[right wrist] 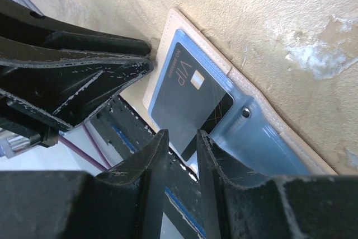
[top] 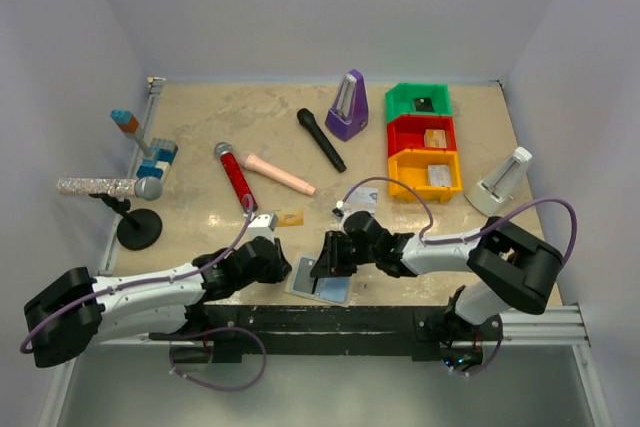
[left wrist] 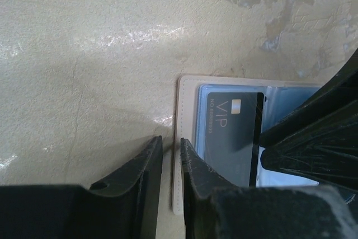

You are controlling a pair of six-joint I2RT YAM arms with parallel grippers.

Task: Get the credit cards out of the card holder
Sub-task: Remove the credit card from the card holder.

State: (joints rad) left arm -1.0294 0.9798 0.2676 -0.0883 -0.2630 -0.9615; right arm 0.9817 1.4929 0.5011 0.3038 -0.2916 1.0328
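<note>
Item: holder (left wrist: 179, 110), open flat with its blue inside up, at the near edge of the table (top: 200, 127), between the two arms. Contents seen: one dark VIP card (left wrist: 229, 132) on the blue lining beside the cream rim, apparently part-drawn toward the near side; whether others lie beneath is hidden. Left gripper (left wrist: 170, 145): jaws narrow, straddling the cream rim, one finger on the table side and one over the lining. It is probably placed to steady the holder so it does not slide when the card is pulled. Whether it is clenched on the rim cannot be told. Right gripper (right wrist: 182, 138): jaws narrow with a gap showing, the card's near end between the tips, probably set to draw it clear. Whether it grasps the card cannot be told. Judged already out: tan card (top: 290, 217) and pale card (top: 360, 200), flat on the table beyond the holder, apart from it. Status, as judged: late, one card seen remaining.
</note>
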